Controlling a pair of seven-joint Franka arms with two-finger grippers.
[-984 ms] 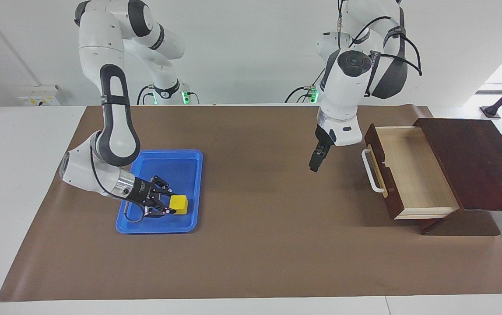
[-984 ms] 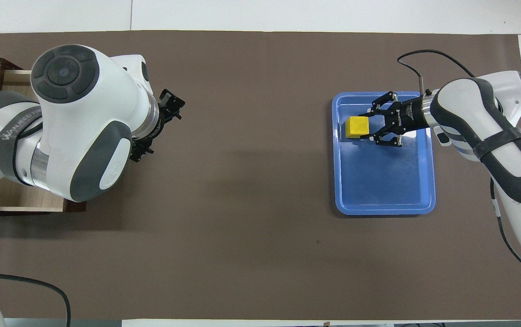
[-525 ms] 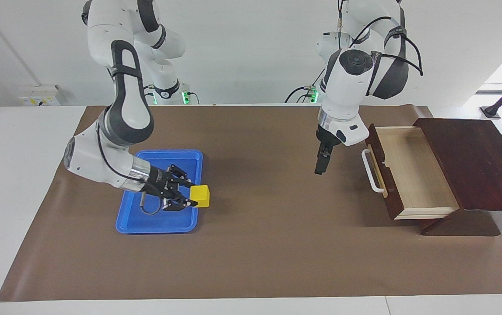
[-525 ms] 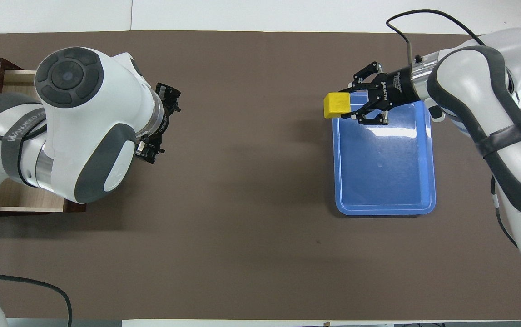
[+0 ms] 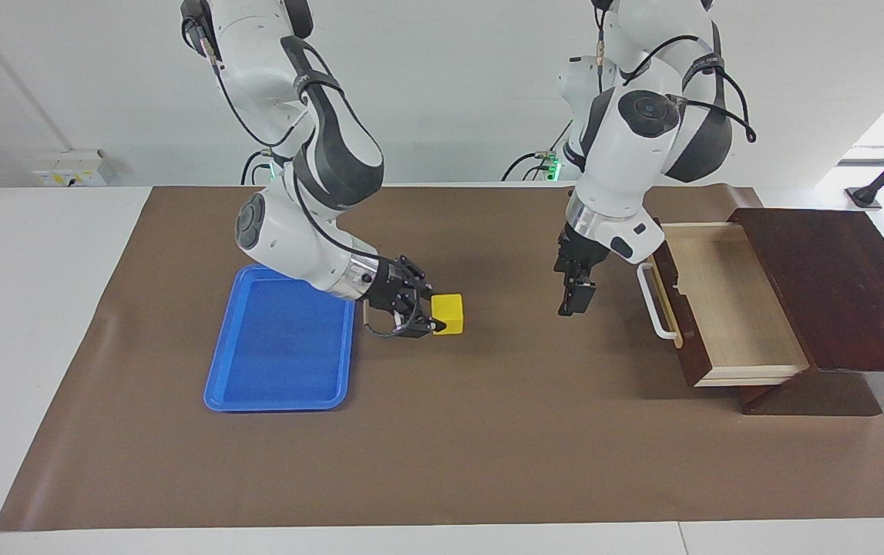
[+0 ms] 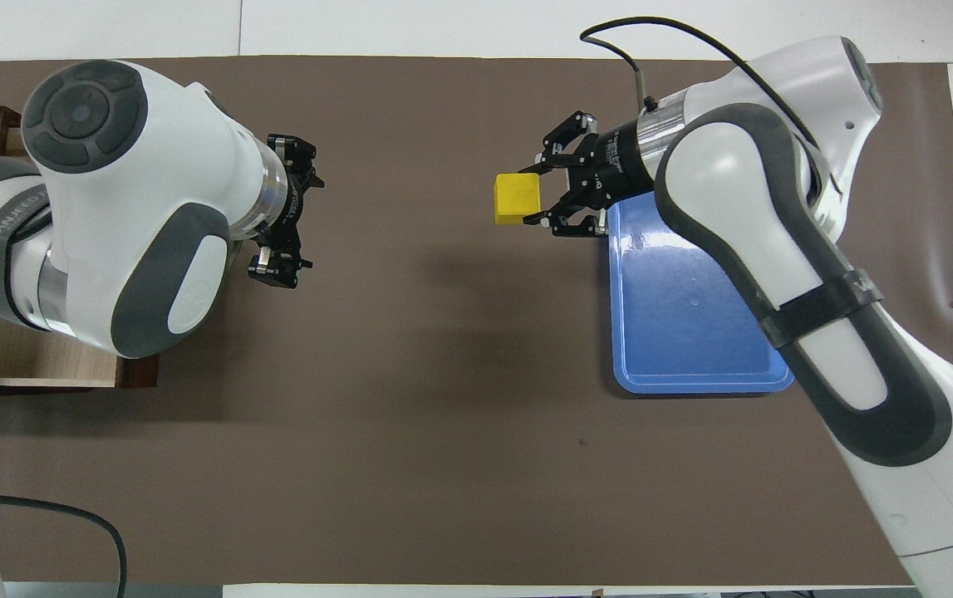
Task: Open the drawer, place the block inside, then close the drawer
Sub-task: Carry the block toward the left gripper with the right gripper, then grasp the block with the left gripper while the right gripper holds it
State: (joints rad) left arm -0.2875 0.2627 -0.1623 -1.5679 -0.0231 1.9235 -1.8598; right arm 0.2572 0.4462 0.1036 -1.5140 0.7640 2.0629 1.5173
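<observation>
The yellow block (image 5: 449,314) is held in my right gripper (image 5: 437,315), which is shut on it high above the brown mat, beside the blue tray's edge toward the left arm's end. It also shows in the overhead view (image 6: 516,198), in the right gripper (image 6: 533,193). The drawer (image 5: 723,297) stands pulled open, its pale interior empty and its white handle (image 5: 655,302) facing the table's middle. My left gripper (image 5: 572,298) hangs open over the mat in front of the handle, apart from it. In the overhead view the left gripper (image 6: 297,212) shows, and the left arm hides most of the drawer (image 6: 44,365).
The flat blue tray (image 5: 280,343) lies empty toward the right arm's end of the table; it also shows in the overhead view (image 6: 692,316). The dark wooden cabinet top (image 5: 835,285) sits at the left arm's end. A brown mat (image 5: 488,432) covers the table.
My right gripper has lifted the yellow block out of the blue tray and carried it toward the drawer's end. The left gripper has shifted slightly in front of the handle.
</observation>
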